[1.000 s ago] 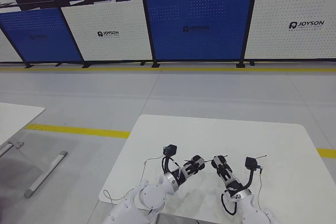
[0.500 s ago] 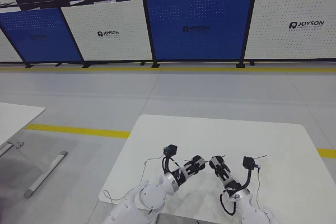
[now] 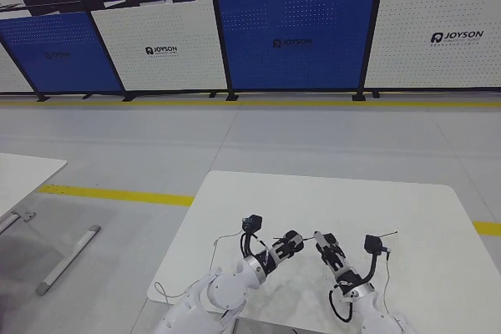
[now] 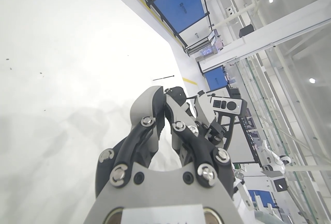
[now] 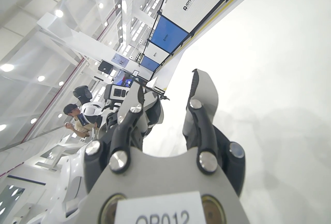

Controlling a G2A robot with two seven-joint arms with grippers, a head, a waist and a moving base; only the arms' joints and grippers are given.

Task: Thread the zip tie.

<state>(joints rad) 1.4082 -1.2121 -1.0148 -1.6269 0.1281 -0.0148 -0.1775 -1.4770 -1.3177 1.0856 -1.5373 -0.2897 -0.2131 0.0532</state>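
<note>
My left gripper [image 3: 296, 241] [image 4: 164, 91] is near the front of the white table [image 3: 334, 196], shut on a thin black zip tie [image 5: 158, 91] that pokes out of its fingertips. My right gripper [image 3: 319, 240] [image 5: 168, 88] faces it from a very short distance and is open. In the right wrist view the left gripper's tips and the tie lie just beyond the gap between my right fingers [image 5: 200, 82]. The part of the tie inside the left grip is hidden.
A second black zip tie [image 3: 387, 234] [image 4: 163, 77] lies loose on the table beyond the right arm. The table's front edge is close under both arms. Free table surface stretches behind and to both sides.
The right gripper has shifted slightly away from the left gripper, widening the gap between them. The left gripper has barely moved.
</note>
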